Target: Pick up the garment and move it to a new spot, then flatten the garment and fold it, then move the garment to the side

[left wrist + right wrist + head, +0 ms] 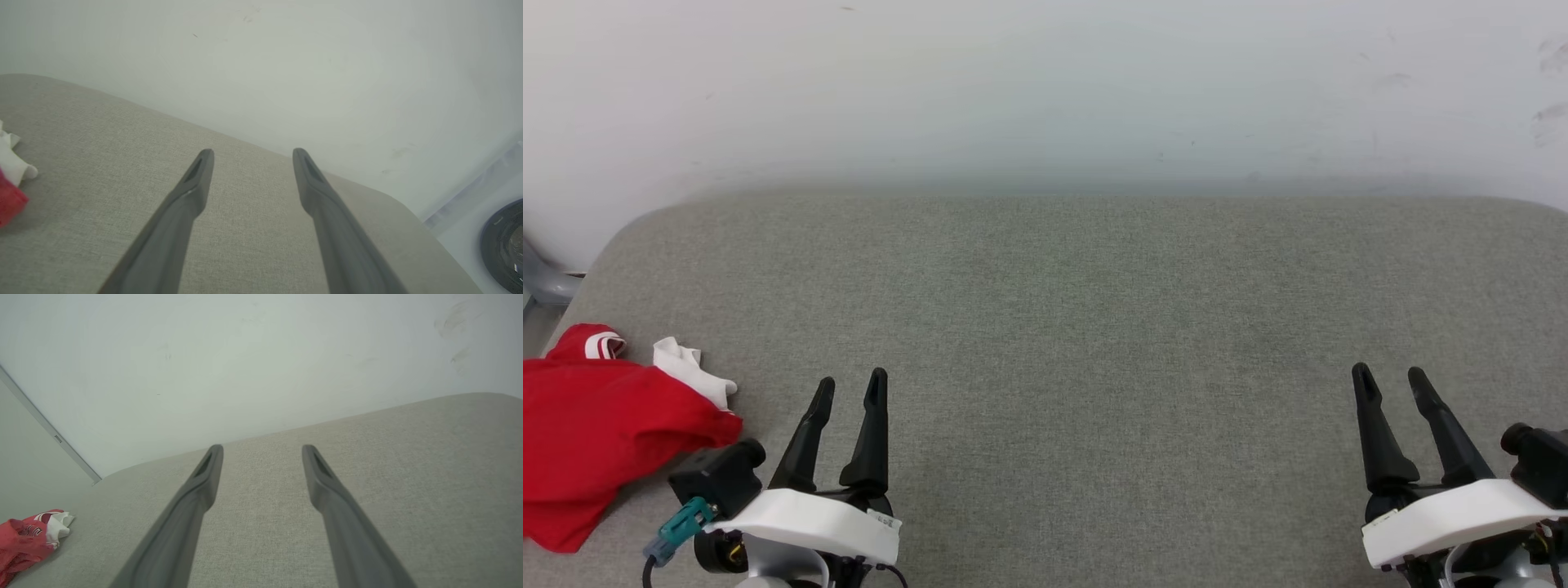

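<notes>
The garment [596,429], red with a bit of white sleeve and a striped trim, lies crumpled at the left edge of the grey padded table [1078,327]. Part of it hangs past that edge. Just right of the heap, my left gripper [852,382] stands open and empty, its fingers pointing away from me. Far across at the lower right, my right gripper [1391,373] is open too and holds nothing. The left wrist view catches a corner of the garment [10,185] at its left border, beside the left gripper [252,154]. In the right wrist view the garment [28,539] lies far left of the right gripper [261,448].
A pale wall [1045,90] runs close behind the table's far edge. A grey chair leg [543,282] shows past the table's left corner. Off the table's right end, the left wrist view shows a dark round object [504,245] on the floor.
</notes>
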Controlling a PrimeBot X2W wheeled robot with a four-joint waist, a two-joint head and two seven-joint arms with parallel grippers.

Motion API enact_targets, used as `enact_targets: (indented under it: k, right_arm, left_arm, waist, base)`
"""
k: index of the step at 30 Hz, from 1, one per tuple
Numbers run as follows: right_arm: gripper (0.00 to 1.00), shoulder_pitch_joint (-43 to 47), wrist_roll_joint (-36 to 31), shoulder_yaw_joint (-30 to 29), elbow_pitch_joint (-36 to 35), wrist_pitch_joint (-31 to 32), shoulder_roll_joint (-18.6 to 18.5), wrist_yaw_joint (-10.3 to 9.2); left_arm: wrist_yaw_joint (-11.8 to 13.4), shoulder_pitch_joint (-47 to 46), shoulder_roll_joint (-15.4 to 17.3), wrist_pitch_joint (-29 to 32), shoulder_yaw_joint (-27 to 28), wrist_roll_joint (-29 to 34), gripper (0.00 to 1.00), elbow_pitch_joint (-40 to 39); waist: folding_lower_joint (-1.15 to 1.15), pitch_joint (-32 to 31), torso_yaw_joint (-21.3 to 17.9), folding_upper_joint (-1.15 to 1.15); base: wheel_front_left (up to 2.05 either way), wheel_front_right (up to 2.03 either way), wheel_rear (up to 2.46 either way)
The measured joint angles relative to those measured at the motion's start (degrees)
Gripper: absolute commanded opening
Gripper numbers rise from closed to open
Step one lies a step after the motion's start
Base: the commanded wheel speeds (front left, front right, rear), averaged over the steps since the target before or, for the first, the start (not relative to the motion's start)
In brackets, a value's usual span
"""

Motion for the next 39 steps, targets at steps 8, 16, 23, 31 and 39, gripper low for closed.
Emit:
enact_targets:
  k: [8, 16, 23, 31, 39]
  right_arm:
    - [1.00, 0.66, -5.49, -0.60, -1.30, 0.45, 0.01, 0.00]
    - [1.00, 1.18, -9.64, -0.63, -2.40, 0.87, 0.01, 0.00]
    - [1.00, 1.76, -12.52, -0.74, -3.35, 1.37, 0.01, 0.00]
    - [1.00, 2.14, -14.15, -1.03, -3.99, 1.45, 0.01, 0.00]
    - [1.00, 2.85, -16.48, -1.18, -4.45, 1.55, 0.01, 0.00]
  left_arm:
    - [0.00, -0.01, 0.10, -1.10, -0.13, 5.11, 1.00, 0.22]
    - [0.00, -0.02, 0.22, -2.03, -0.22, 9.42, 1.00, 0.41]
    - [0.00, -0.01, 0.21, -2.77, -0.22, 12.73, 1.00, 1.05]
    - [0.00, -0.01, 0.20, -3.76, -0.33, 15.86, 1.00, 1.57]
    - [0.00, -0.01, 0.21, -4.63, -0.32, 18.81, 1.00, 2.49]
  waist:
    - [0.00, 0.19, 0.20, 0.00]
    - [0.00, 0.20, 0.31, 0.00]
    - [0.00, 0.18, 0.40, 0.00]
    - [0.00, 0.12, 0.56, 0.00]
    - [0.00, 0.17, 0.75, 0.00]
  base:
    - [0.00, 0.00, 0.00]
    - [0.00, 0.00, 0.00]
    - [0.00, 0.00, 0.00]
    - [0.00, 0.00, 0.00]
    - [0.00, 0.00, 0.00]
